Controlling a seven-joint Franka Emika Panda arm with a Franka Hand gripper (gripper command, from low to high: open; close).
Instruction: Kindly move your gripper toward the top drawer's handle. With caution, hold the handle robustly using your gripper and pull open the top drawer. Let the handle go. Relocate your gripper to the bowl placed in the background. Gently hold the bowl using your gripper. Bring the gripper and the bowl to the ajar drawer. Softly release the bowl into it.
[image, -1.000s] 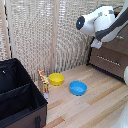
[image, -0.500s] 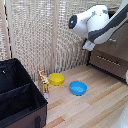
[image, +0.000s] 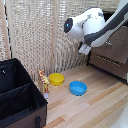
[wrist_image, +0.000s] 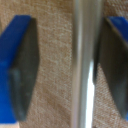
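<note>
My gripper (image: 84, 49) hangs at the left edge of the dark-framed dresser (image: 114, 62), high on the exterior view's right. In the wrist view the gripper (wrist_image: 69, 67) has its blue-tipped fingers (wrist_image: 22, 65) apart. The silver handle (wrist_image: 88, 60) runs between them, close to one finger with a clear gap to the other. A blurred brown surface lies behind the handle. In the exterior view my arm hides the top drawer front and the handle. The yellow bowl (image: 56, 78) sits on the wooden floor by the woven screen.
A blue bowl (image: 78, 88) lies just in front of the yellow one. A big open black case (image: 20, 95) fills the exterior view's lower left, with a small orange object (image: 44, 81) beside it. A woven screen (image: 35, 35) forms the back wall.
My arm and hand have moved steadily toward the exterior view's left, away from the dresser front. The bowls have not moved.
</note>
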